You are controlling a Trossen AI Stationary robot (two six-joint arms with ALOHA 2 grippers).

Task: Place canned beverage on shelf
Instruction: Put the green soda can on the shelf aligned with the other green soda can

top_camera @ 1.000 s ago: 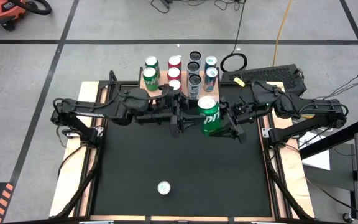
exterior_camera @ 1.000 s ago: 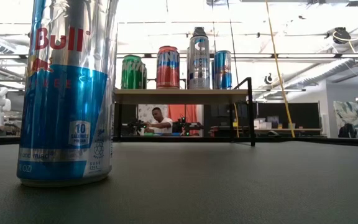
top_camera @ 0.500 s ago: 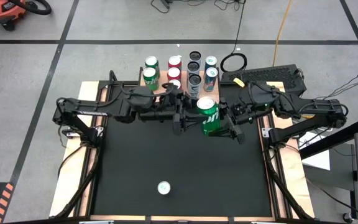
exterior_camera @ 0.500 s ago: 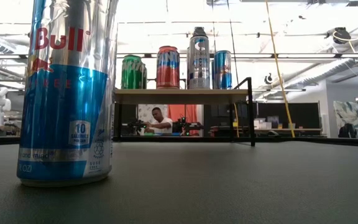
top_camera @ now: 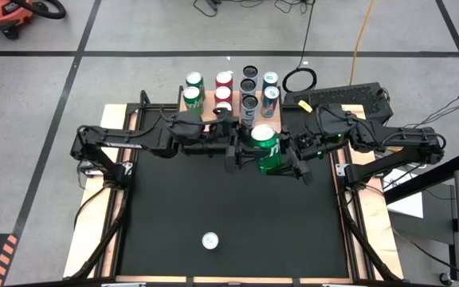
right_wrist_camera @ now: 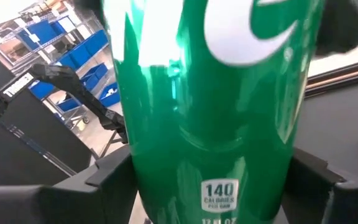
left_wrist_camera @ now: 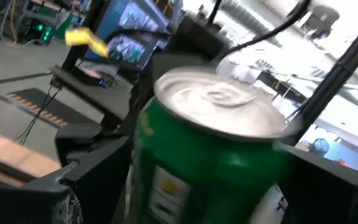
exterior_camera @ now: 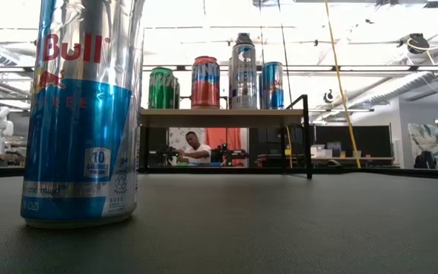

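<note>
Green and upright, the soda can [top_camera: 267, 148] hangs clamped between the fingers of the right claw [top_camera: 281, 156] above the far part of the black table [top_camera: 229, 215], its long axis vertical and its silver lid facing up. The left claw [top_camera: 231, 151] stands just beside the can on its other side, the can between its fingers, so both arms meet over the same spot; the right arm alone carries the load. The shelf [top_camera: 213, 114], a light-wood board on thin black legs, sits at the table's far edge, directly beyond the can and close to it. Its top already holds green, red and blue-silver cans [exterior_camera: 204, 82] in rows, and from above the free room looks tight, so the can must likely clear those lids and settle in a gap. A tall blue-and-silver can [exterior_camera: 84, 110] stands alone near the table's near edge, well apart. A person [exterior_camera: 196, 148] sits in the room beyond the shelf.
</note>
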